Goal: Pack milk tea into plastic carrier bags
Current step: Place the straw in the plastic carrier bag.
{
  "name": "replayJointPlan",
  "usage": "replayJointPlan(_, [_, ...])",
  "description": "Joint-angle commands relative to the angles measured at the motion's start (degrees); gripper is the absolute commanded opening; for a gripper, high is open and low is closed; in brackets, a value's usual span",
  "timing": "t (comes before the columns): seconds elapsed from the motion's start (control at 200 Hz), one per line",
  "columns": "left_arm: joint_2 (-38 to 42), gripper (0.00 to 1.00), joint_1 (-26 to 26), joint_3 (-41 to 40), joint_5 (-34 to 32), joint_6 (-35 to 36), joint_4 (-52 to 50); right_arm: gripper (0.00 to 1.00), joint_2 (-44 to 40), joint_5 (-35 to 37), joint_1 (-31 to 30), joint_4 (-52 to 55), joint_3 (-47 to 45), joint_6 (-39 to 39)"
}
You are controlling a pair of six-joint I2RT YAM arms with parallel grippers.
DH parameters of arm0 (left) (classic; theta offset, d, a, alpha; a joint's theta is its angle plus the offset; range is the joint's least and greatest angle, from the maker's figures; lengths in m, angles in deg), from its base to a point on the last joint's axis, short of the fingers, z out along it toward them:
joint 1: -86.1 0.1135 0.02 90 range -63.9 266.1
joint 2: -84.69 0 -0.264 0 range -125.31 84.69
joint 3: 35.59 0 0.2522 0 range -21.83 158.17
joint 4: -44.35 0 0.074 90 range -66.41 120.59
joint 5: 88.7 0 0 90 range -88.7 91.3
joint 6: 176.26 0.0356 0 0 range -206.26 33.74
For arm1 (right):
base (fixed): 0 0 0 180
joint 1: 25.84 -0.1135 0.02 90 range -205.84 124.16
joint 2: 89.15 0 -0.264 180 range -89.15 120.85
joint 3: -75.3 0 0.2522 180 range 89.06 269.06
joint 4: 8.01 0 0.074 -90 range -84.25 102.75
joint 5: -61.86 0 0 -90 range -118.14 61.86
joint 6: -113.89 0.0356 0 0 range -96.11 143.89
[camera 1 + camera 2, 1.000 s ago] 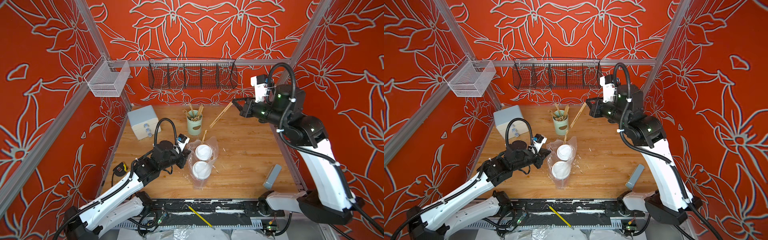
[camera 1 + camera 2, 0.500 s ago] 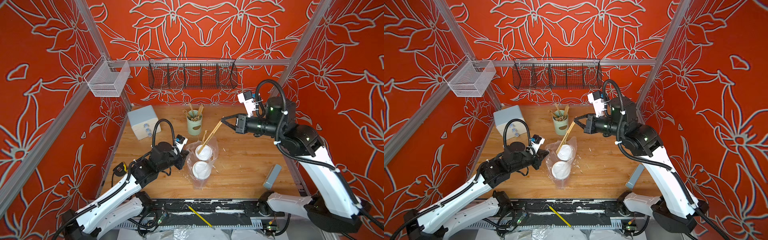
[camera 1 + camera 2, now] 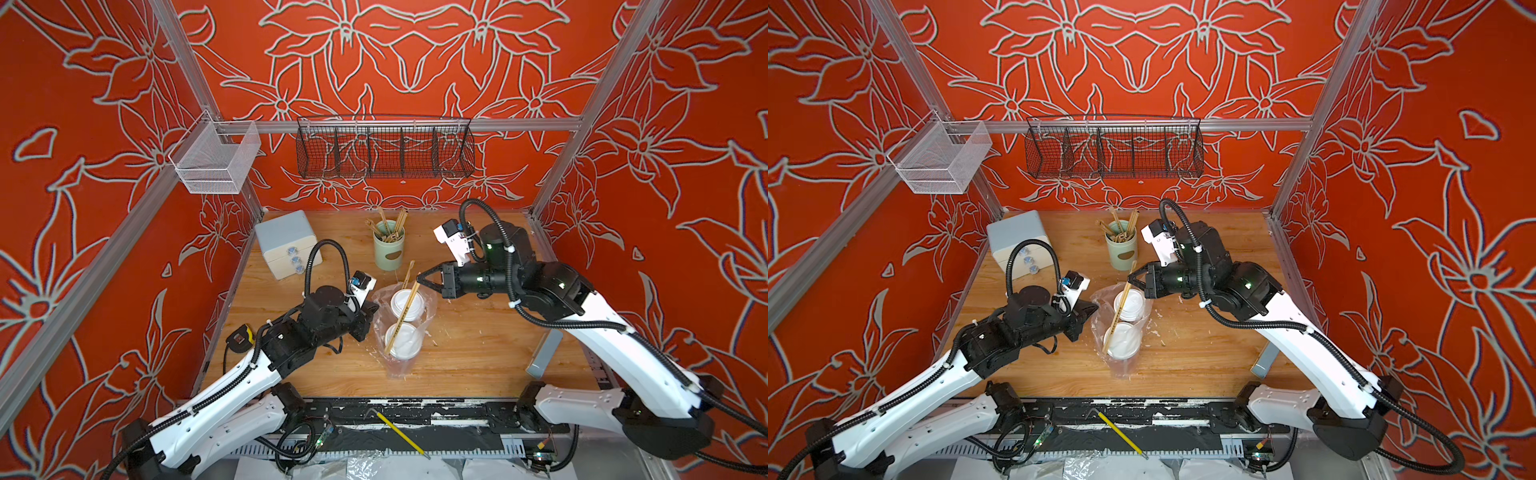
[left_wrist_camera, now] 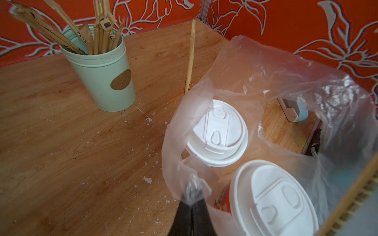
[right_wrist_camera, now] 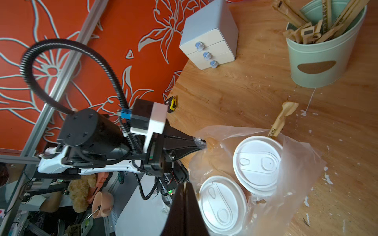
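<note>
Since the far cup (image 3: 398,306) and the near cup (image 3: 409,343) already stand inside the clear bag (image 3: 400,368) near the middle of the bench (image 3: 478,357), the step in hand looks like adding a paper-wrapped stick (image 3: 400,322). In both top views that stick slants across the two white lids. Its upper end is at the tip of the right claw (image 3: 419,279), which is closed and seems to grip it. The left claw (image 3: 376,306) meets the bag's rim on the opposite side.

The left wrist view shows that claw clamped on a twist of the rim, holding the mouth open. The near cup shows a red side, the far one only its lid. A blurred tan strip (image 4: 347,196) crosses one corner (probably the held stick, too close to tell).

In the right wrist view the right claw's jaws press together with a pale sliver between them; the stick itself does not show. A second stick (image 5: 284,116) runs from the bench toward the bag, near the green holder (image 5: 325,61). Whether its lower end is inside the bag I cannot tell.

Next, I judge, the held stick's low end must drop between lids and plastic before the right claw lets go.
</note>
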Motion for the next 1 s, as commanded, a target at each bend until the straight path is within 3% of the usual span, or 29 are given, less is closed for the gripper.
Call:
replayJointPlan(0.0, [1.1, 0.0, -0.5, -0.8, -0.5, -0.1, -1.0, 0.0, -0.8, 2.9, -0.6, -4.3, 0.8, -1.3])
replayJointPlan(0.29, [1.4, 0.0, -0.8, -0.9, -0.8, -0.2, -0.9, 0.0, 0.3, 5.6, -2.3, -3.2, 4.0, -5.1])
replayJointPlan(0.58, [1.5, 0.0, -1.0, -0.9, -0.8, -0.2, -0.9, 0.0, 6.9, 3.7, -7.9, 4.5, 10.6, -12.0])
replayJointPlan(0.996, [1.4, 0.0, -1.2, -1.0, -0.8, -0.2, -0.9, 0.0, 10.6, 1.9, -12.3, 4.9, 6.2, -14.5])
